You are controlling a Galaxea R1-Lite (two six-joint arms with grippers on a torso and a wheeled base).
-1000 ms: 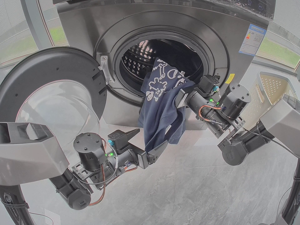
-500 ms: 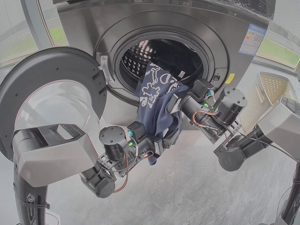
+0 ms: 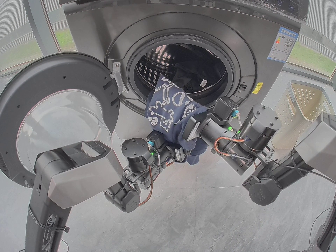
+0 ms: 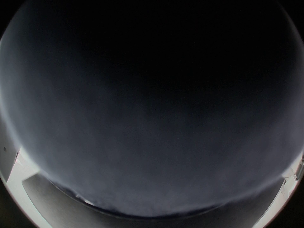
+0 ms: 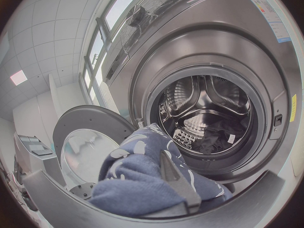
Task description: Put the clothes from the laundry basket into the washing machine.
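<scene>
Sweatshirt, navy with white print, is bunched against the lower lip of the drum opening. Its top edge just crosses that lip and the rest hangs down outside it. My right gripper is clamped on the cloth just below the opening, toward the laundry basket side, with one finger pressed flat across the fold. My left gripper sits lower, under the hanging tail and farther from the opening. Whether it has hold of anything I cannot tell.

The bundle's long axis runs from the lip down toward my left gripper, so the drum lies up and forward of both arms. My right arm is the nearer one. I judge the next move is a push inward and slightly up, with the tail lifted so it clears the rim.

The right wrist view looks straight into the drum and shows a black garment already lying on its floor. The left wrist view gives me dark cloth pressed close against the lens.
</scene>
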